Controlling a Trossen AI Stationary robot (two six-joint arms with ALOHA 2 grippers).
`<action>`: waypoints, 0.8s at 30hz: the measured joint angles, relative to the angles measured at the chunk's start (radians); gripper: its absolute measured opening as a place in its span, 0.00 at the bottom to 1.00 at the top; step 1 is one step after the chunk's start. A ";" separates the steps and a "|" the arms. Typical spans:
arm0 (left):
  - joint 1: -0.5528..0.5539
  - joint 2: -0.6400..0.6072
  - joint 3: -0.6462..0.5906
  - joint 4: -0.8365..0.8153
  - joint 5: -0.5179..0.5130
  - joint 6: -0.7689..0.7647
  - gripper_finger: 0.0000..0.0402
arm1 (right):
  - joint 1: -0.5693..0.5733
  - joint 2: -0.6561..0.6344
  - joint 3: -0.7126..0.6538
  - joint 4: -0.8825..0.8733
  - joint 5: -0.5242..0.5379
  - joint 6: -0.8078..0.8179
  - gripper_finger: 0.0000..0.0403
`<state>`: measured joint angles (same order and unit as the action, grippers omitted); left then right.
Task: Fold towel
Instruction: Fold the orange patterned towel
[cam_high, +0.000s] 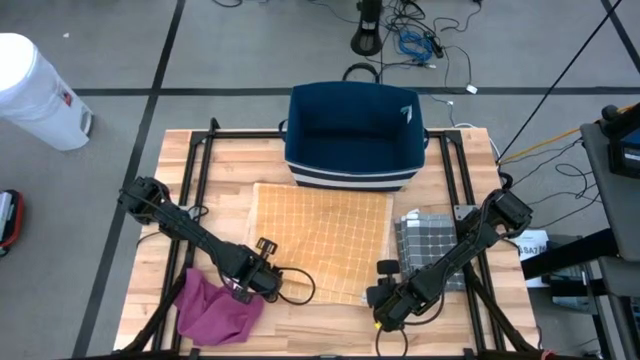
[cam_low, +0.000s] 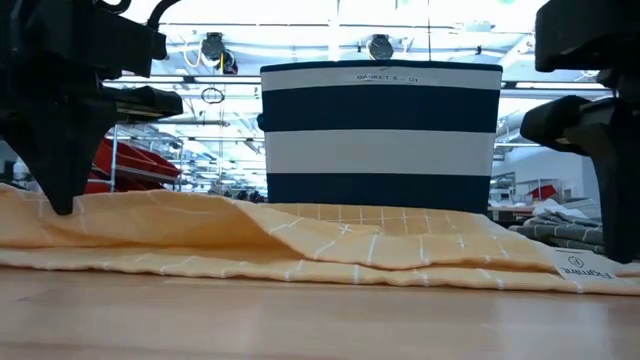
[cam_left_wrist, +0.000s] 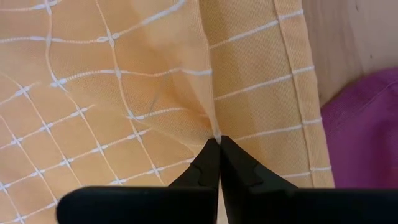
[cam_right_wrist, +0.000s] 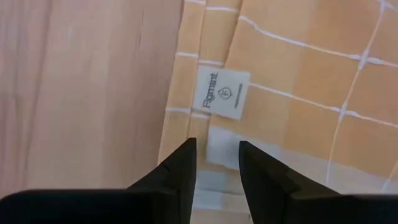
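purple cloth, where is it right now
In the high view the purple cloth lies bunched at the table's front left corner, beside the orange towel.

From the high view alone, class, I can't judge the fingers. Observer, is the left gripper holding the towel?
Observer: Yes. Its wrist view shows the left gripper shut, pinching a crease of the towel.
Operator: And the right?
Observer: The right gripper is open over the towel's edge, with a white label just ahead of its fingers.
Operator: What does the label say?
Observer: It reads Figmint.
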<state>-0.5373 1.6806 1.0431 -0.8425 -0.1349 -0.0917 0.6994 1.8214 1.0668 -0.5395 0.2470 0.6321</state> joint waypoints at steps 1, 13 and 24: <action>0.000 0.000 0.000 0.000 0.000 0.000 0.01 | 0.000 0.000 0.000 -0.001 0.007 0.001 0.25; 0.000 0.000 0.000 0.000 0.000 0.000 0.01 | 0.001 0.000 0.001 0.013 0.010 -0.016 0.16; 0.000 0.000 0.000 0.007 -0.001 -0.004 0.01 | 0.000 0.000 0.001 0.012 0.013 -0.015 0.16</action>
<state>-0.5373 1.6806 1.0431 -0.8358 -0.1354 -0.0956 0.6998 1.8210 1.0679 -0.5270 0.2603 0.6167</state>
